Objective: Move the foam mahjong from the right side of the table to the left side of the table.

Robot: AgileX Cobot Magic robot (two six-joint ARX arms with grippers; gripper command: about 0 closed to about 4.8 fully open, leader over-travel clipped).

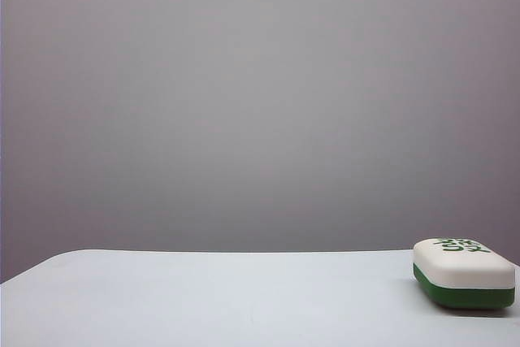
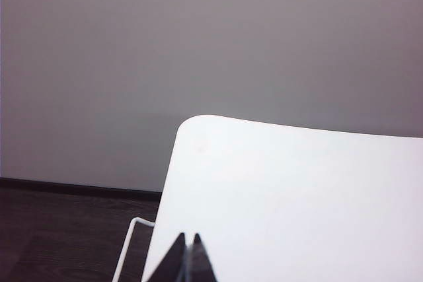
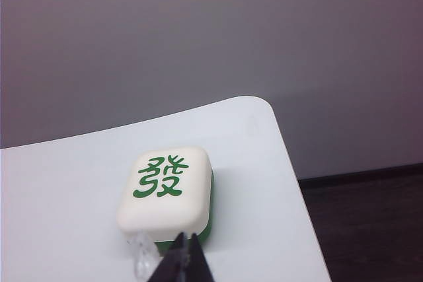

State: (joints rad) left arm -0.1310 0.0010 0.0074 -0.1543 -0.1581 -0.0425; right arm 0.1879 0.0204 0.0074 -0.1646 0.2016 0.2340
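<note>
Exterior view: foam mahjong [image 1: 464, 273] lying flat at the right edge of the table [image 1: 203, 298], green layer down, characters up. Nothing moved to the left side yet, so judged as the very start, with the whole carry left. No arm or pincer in sight here. Smooth white tabletop, plain grey wall behind.

Left wrist view: left pincer [image 2: 188, 259] with tips pressed together, closed on nothing, over the near left part of the table [image 2: 297, 196], a rounded far corner ahead. Dark wood floor and a dark skirting below the wall.

Right wrist view: right pincer [image 3: 187, 255] closed and empty, just short of the foam mahjong [image 3: 165, 193], near the table's [image 3: 66, 183] right edge and rounded corner. Dark floor beyond.
</note>
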